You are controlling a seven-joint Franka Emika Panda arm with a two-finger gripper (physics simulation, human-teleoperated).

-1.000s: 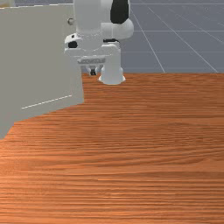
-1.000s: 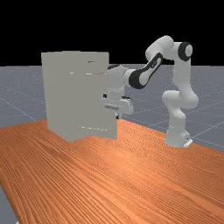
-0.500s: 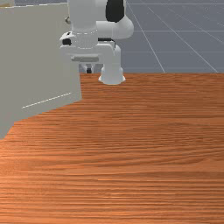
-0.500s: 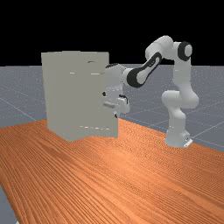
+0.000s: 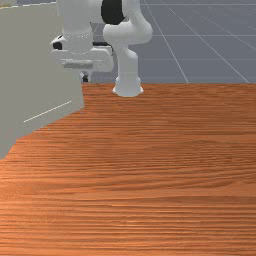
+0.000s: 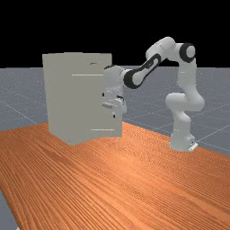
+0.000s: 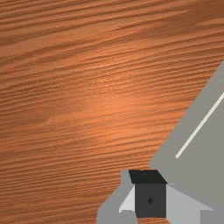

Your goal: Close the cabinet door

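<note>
Closing is under way: over the last second the cabinet door (image 5: 37, 70) has swung further toward the front view's left, and your gripper (image 5: 85, 78) has travelled the same way. The door is right beside the hand, its free edge (image 5: 81, 95) close by; the matched motion suggests you're pushing it, though contact isn't confirmed. Can't tell if the gripper is wide or narrow. Door's still well open, so keep sweeping along its arc toward the cabinet body (image 6: 57, 94). Watch you don't slide off that edge.

An orange-brown wooden table (image 5: 165, 175) and, beyond it, pale-lined grey floor (image 5: 210, 72).
</note>
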